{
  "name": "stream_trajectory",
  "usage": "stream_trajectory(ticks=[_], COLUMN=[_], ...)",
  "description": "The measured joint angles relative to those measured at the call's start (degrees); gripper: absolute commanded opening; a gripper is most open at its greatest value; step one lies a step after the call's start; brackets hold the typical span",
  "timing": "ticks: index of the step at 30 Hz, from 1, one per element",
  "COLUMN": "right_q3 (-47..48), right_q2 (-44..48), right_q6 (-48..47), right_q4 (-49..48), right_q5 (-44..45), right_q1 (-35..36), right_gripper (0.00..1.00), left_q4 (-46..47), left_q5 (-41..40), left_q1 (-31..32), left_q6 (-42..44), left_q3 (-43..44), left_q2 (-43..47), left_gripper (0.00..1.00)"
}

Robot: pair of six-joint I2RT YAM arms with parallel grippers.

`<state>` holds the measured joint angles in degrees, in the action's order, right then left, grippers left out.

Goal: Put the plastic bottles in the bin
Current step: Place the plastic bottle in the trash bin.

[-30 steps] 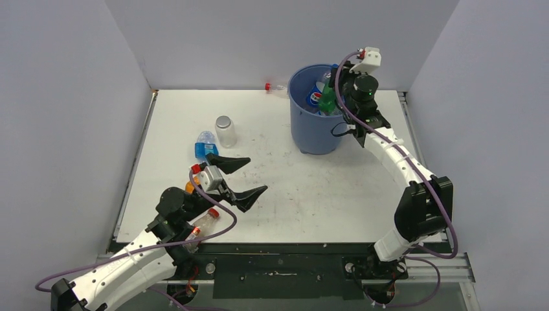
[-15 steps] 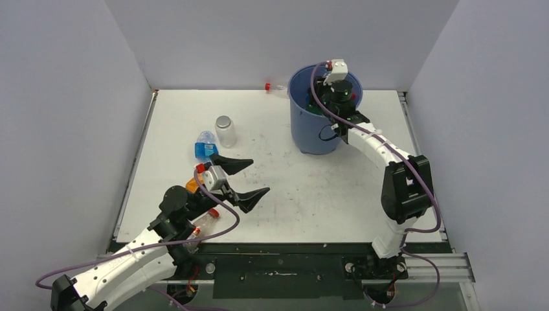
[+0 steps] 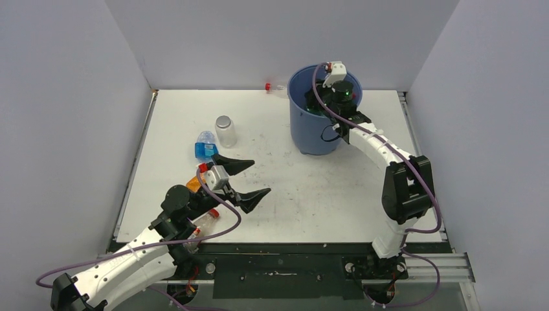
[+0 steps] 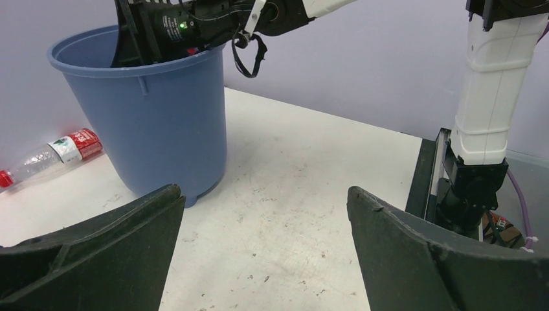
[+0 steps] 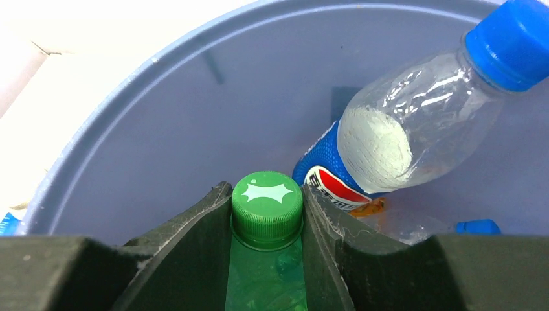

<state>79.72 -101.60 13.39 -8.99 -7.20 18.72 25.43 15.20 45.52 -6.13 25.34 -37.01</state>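
Observation:
The blue bin [image 3: 311, 133] stands at the back of the table and shows in the left wrist view [image 4: 162, 129]. My right gripper [image 3: 322, 98] reaches down inside it, shut on a green bottle [image 5: 267, 259] just below its green cap. A Pepsi-labelled bottle [image 5: 388, 142] with a blue cap lies in the bin, with another blue cap [image 5: 476, 227] below it. My left gripper [image 3: 249, 178] is open and empty over the table, its fingers spread wide [image 4: 265, 201]. A red-labelled bottle [image 4: 52, 152] lies behind the bin [image 3: 275, 88].
A blue-labelled bottle [image 3: 205, 146] and a clear bottle with a grey cap [image 3: 225, 129] lie at centre left. An orange-filled bottle [image 3: 193, 184] and a clear red-capped bottle [image 3: 204, 220] lie beside the left arm. Grey walls enclose the table on three sides.
My right gripper has moved left from the bin's right rim and down into the bin with the green bottle. The left gripper has shifted slightly.

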Motion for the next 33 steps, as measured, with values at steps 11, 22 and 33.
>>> stream_trajectory(ticks=[11,22,33], right_q3=[13.2,14.0,14.0], right_q2=[-0.3,-6.6,-9.4], right_q6=[3.8,1.4,1.4], right_q4=[1.6,8.8,13.8], right_q5=[-1.3,-1.1,-2.9], right_q1=[0.0,0.0,0.0], right_gripper=[0.05,0.05,0.9], left_q4=[0.0,0.0,-0.4], left_q5=[0.0,0.1,0.1], left_q1=[0.2,0.2,0.2], left_q6=[0.0,0.0,0.1], left_q3=[0.0,0.0,0.0], left_q2=[-0.2,-0.2,-0.2], left_gripper=[0.96,0.96,0.96])
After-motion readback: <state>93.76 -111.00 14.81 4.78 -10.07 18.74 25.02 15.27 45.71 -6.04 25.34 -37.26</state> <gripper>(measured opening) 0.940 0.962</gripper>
